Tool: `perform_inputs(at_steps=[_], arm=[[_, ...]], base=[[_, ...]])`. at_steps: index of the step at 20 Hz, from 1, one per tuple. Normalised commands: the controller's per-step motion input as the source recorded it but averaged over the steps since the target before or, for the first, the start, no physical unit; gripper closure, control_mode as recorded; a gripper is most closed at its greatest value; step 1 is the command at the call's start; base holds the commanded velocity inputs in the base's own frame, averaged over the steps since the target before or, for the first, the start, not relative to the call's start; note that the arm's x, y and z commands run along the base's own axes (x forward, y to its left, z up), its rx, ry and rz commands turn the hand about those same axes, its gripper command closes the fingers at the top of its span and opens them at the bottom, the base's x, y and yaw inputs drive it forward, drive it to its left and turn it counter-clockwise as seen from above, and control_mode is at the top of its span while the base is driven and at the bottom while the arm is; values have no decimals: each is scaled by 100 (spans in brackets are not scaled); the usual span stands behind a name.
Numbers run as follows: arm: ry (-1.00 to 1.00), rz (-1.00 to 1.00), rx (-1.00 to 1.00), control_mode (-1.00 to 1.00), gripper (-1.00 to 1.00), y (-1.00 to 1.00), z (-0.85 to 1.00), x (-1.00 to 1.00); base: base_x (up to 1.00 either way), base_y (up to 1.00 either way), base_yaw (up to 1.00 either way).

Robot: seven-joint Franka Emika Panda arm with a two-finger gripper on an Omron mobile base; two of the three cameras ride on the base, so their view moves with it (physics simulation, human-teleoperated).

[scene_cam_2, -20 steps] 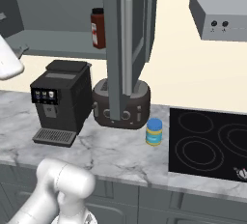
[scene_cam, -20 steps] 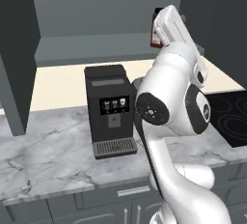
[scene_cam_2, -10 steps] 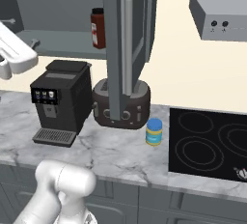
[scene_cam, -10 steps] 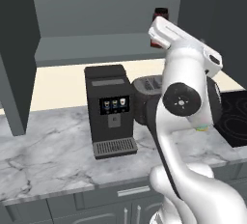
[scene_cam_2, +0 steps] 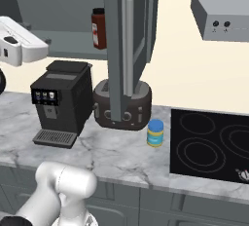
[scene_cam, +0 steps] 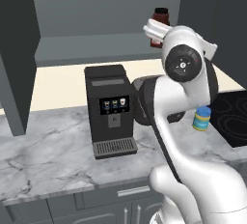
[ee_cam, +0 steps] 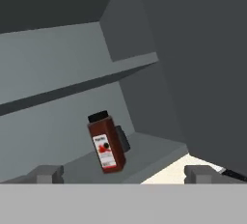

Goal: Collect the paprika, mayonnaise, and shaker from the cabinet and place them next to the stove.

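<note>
Standing upright on the cabinet shelf, the paprika is seen ahead of the gripper, whose jaws are spread wide and empty; the mayonnaise is set beside the stove

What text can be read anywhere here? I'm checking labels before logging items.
No text reads legibly.
paprika label: white with red and black marks, too blurred to read.
mayonnaise bands: no readable words.
coffee machine panel: three small icons, no readable text.
</note>
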Motion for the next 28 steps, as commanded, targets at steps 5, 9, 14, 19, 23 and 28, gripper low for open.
perform_inputs(at_steps=[5, 9, 14, 19, 23, 28], arm=[[10, 0, 0, -100, -100, 0, -26, 70], [4, 1, -9, -100, -100, 1, -32, 59], [2, 3, -5, -100, -100, 1, -4, 52], [0, 3, -2, -100, -100, 0, 2, 21], [0, 0, 0, -100, -100, 0, 0, 2], [6, 0, 0, -100, -100, 1, 0, 37]], base=[[0, 0, 0], [0, 0, 0], [0, 0, 0], [0, 0, 0], [0, 0, 0], [0, 0, 0]])
